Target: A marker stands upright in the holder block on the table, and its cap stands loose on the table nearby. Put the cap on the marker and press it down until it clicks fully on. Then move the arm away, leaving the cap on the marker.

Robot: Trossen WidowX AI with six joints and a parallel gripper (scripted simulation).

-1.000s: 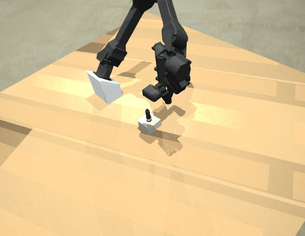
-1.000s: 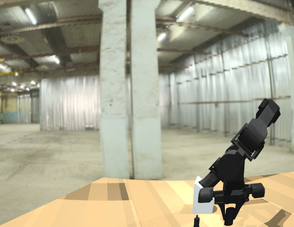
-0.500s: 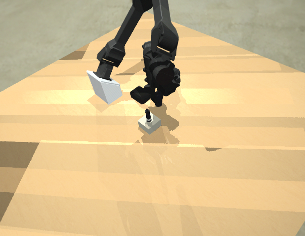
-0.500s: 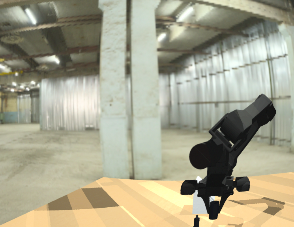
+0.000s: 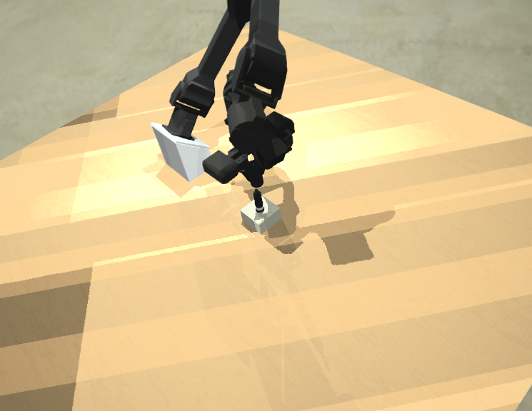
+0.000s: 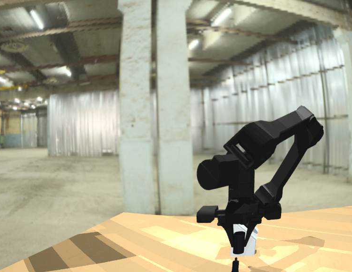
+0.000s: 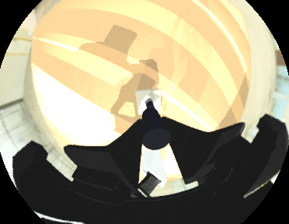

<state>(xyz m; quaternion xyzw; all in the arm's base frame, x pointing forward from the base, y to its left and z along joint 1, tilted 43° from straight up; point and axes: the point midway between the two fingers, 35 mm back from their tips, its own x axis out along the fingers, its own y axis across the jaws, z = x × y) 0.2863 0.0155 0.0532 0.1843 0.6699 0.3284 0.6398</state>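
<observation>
The marker (image 5: 258, 200) (image 6: 235, 265) stands upright in the pale holder block (image 5: 251, 217) (image 7: 156, 94), its dark tip bare. My gripper (image 5: 257, 174) (image 6: 238, 241) (image 7: 151, 120) is shut on the black cap (image 5: 256, 180) (image 6: 238, 249) (image 7: 151, 118), which points down between the fingers. In the exterior view the cap hangs just above the marker's tip, nearly in line with it, with a small gap between. In the wrist view the cap hides most of the marker, and the block shows just beyond the cap's lower end.
A white angular base (image 5: 179, 155) (image 6: 252, 242) (image 7: 154, 161) carrying a dark arm link stands on the wooden table (image 5: 168, 318) (image 6: 170, 257), behind and left of the block in the top view. The arm's shadow falls around the block.
</observation>
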